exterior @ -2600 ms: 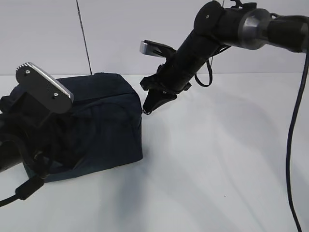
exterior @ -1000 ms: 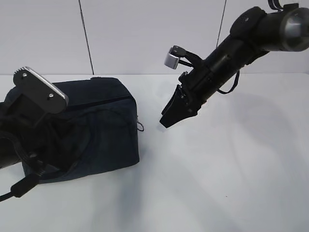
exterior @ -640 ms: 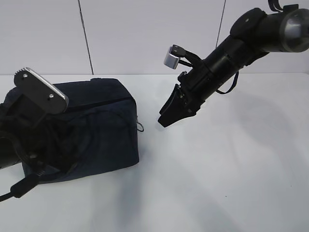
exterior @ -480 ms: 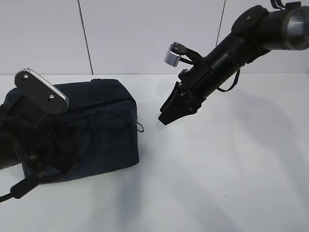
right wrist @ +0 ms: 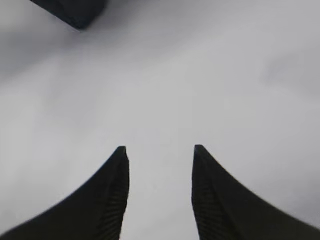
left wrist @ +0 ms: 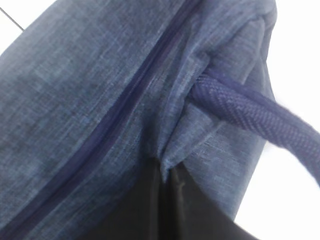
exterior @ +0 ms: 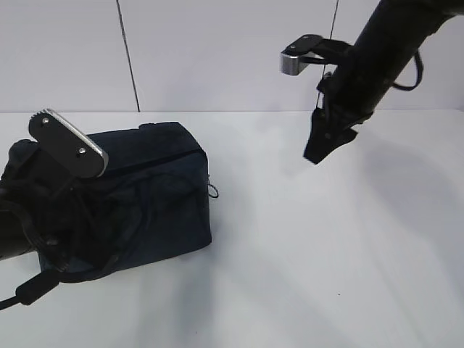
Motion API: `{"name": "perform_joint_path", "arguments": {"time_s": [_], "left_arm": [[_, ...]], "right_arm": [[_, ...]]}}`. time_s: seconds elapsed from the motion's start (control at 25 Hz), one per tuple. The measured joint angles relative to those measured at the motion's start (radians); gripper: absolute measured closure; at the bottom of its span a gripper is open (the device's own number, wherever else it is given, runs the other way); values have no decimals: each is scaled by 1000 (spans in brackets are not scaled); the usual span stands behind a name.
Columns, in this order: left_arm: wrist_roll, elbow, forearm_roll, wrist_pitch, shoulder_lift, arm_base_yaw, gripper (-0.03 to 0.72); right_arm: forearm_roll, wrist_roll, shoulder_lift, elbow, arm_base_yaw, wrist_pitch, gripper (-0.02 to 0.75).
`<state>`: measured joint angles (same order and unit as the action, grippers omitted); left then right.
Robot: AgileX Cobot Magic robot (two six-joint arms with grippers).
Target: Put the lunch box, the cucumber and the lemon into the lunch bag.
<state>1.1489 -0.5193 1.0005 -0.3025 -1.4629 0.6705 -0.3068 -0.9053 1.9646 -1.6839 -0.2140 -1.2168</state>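
Observation:
The dark navy lunch bag (exterior: 156, 196) stands at the left of the white table, its zipper closed as far as I can see, with the metal ring pull (exterior: 212, 190) hanging at its right corner. In the left wrist view the bag's fabric (left wrist: 75, 100), zipper line (left wrist: 110, 125) and a rope handle (left wrist: 250, 112) fill the frame. My left gripper (left wrist: 167, 172) is shut on a fold of that fabric. My right gripper (exterior: 314, 154) hangs in the air well to the right of the bag, open and empty (right wrist: 160, 148). The lunch box, cucumber and lemon are out of view.
My left arm (exterior: 43, 210) with its wrist camera (exterior: 69, 143) covers the bag's left half. A corner of the bag (right wrist: 75, 11) shows at the top left of the right wrist view. White table (exterior: 326, 261) spreads right of the bag; a pale wall stands behind.
My right gripper was at the ring pull, then drew away from it and has now swung up and to the right. The bag and left arm stay nearly still.

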Motion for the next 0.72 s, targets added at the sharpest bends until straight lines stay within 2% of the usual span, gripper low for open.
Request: {"name": "perform_joint_path", "arguments": {"time_s": [0.12,0.24,0.36,0.52,0.72], "left_arm": [[0,0,0,9,0,0,692],[0,0,0,13,0,0,692],[0,0,0,18,0,0,692],[0,0,0,18,0,0,692],[0,0,0,20,0,0,692]], "right_arm": [[190,138,-79,0,2,-4,412],[294,223,-164,0,2,-8,412],[317,323,-251,0,2,4,412],[334,592,-336,0,2,47,412],[429,776,-422,25,2,49,412]]}}
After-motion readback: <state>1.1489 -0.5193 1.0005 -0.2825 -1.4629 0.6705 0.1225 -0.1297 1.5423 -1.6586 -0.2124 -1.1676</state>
